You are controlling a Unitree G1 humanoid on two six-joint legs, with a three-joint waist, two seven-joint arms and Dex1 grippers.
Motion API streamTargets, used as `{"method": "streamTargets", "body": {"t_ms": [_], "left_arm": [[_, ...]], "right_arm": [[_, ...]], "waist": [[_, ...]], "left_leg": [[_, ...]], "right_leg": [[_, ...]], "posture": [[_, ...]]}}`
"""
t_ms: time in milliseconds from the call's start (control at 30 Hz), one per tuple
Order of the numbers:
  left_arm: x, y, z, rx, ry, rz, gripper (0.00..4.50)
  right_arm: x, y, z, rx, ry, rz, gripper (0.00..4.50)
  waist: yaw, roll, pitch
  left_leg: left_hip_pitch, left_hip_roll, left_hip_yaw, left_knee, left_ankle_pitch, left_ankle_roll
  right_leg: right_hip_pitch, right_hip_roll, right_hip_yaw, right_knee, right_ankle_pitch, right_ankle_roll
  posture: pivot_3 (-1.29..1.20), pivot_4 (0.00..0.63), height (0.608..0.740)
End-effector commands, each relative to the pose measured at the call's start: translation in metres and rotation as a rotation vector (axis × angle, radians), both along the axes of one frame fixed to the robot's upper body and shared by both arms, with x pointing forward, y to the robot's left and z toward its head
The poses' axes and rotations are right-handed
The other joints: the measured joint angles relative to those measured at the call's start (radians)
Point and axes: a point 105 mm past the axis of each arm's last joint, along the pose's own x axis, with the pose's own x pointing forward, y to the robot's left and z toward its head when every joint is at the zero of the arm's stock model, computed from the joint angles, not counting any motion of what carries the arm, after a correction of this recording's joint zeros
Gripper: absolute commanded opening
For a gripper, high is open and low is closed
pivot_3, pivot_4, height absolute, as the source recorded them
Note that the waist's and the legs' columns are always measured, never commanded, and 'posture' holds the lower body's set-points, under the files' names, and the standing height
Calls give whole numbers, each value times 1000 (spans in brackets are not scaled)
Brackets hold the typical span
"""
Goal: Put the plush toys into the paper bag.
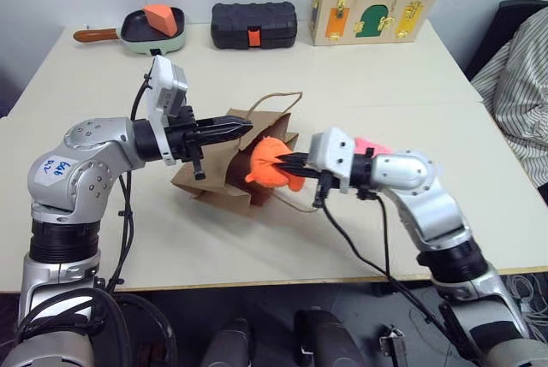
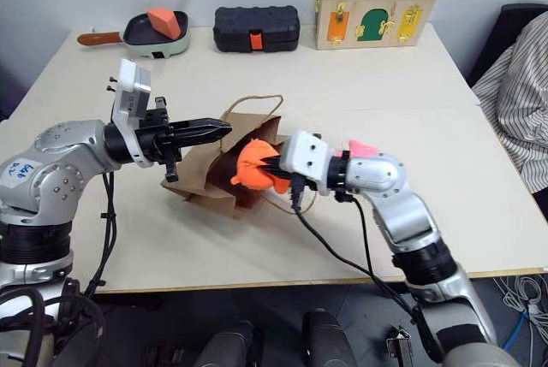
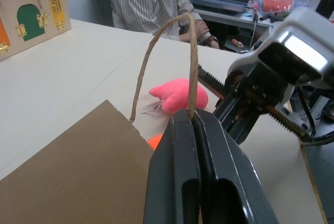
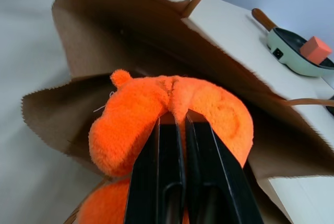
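The brown paper bag (image 1: 224,170) lies on its side at the middle of the table, its mouth facing my right arm. My left gripper (image 1: 244,127) is shut on one of its cord handles (image 3: 192,51) and holds the upper edge up. My right gripper (image 1: 287,162) is shut on the orange plush toy (image 4: 156,109) and holds it right at the bag's open mouth (image 4: 104,25). The pink plush toy (image 3: 180,94) lies on the table just behind my right wrist, partly hidden by it in the head views (image 1: 370,145).
Along the far edge stand a green pan holding an orange block (image 1: 154,29), a black ribbed case (image 1: 254,25) and a wooden latch box (image 1: 374,9). A person in a striped shirt (image 1: 518,85) sits at the table's right side.
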Motion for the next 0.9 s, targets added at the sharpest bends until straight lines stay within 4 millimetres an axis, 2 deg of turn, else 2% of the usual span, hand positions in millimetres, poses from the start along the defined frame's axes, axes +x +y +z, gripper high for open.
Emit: {"method": "streamTargets", "body": {"t_ms": [33, 300, 467, 567, 667, 767, 900], "left_arm": [[-7, -5, 13, -4, -51, -32, 0], [-9, -6, 13, -8, -43, -44, 0], [-10, -8, 14, -13, -42, -48, 0], [-10, -9, 15, -16, -43, -47, 0], [-10, -8, 16, -17, -45, -41, 0], [-10, -6, 16, -15, -45, -34, 0], [-8, -2, 14, -16, -41, -14, 0]], "right_arm": [[5, 19, 2, -36, -114, 33, 15], [10, 65, 2, -73, -170, 122, 15], [24, 96, -12, -6, -60, 82, 15], [35, 104, -13, 28, -35, 36, 15], [41, 103, -14, 43, -19, 14, 690], [37, 95, -12, 64, 4, 34, 1742], [19, 67, -1, 137, 72, 100, 3180]], "waist": [[-2, 0, 0], [-10, 0, 0], [-29, 0, 0], [-33, 0, 0], [-32, 0, 0], [-32, 0, 0], [-29, 0, 0]], "left_leg": [[0, 0, 0, 0, 0, 0], [0, 0, 0, 0, 0, -1], [1, 0, -1, 0, 1, -1], [1, 0, -1, 0, 1, -1], [1, 0, -2, 0, 1, -1], [1, 0, -2, 0, 1, -1], [1, 0, -3, 0, 1, -1]], "right_leg": [[0, 0, 0, 0, 0, 0], [-1, 0, -1, 1, 0, 0], [-1, 0, -2, 3, 0, 0], [-1, 0, -2, 4, 0, 0], [-1, 0, -3, 4, 0, 0], [-1, 0, -3, 4, 0, 0], [-1, 0, -3, 5, 0, 0]], "posture": [[0, 150, 740], [0, 150, 740], [0, 150, 740], [0, 150, 740], [0, 150, 740], [0, 150, 740], [0, 150, 740]]}}
